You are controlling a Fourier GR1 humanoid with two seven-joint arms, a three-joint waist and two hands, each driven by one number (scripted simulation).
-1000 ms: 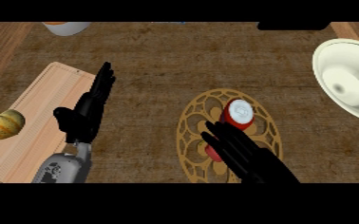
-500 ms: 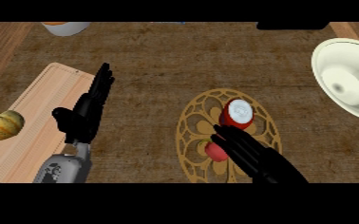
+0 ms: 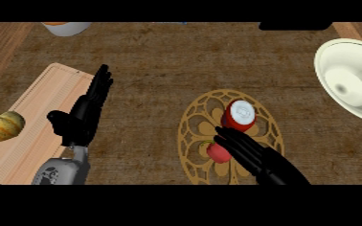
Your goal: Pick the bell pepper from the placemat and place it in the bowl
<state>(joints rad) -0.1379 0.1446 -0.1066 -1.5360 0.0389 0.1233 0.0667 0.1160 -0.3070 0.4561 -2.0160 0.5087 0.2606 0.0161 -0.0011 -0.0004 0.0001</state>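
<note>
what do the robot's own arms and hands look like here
Both hands are matte black with slender, segmented fingers and a thumb. The left hand joins a rounded grey metallic forearm carrying small darker markings near the wrist. The right hand shows only black, its forearm cut off at the view's lower edge. No cables or sleeves show.

Dark brown counter top (image 3: 184, 62), pale wooden board (image 3: 42, 110) at left

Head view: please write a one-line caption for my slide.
Right hand reaches over the pepper on the placemat; bowl waits at right.
</note>
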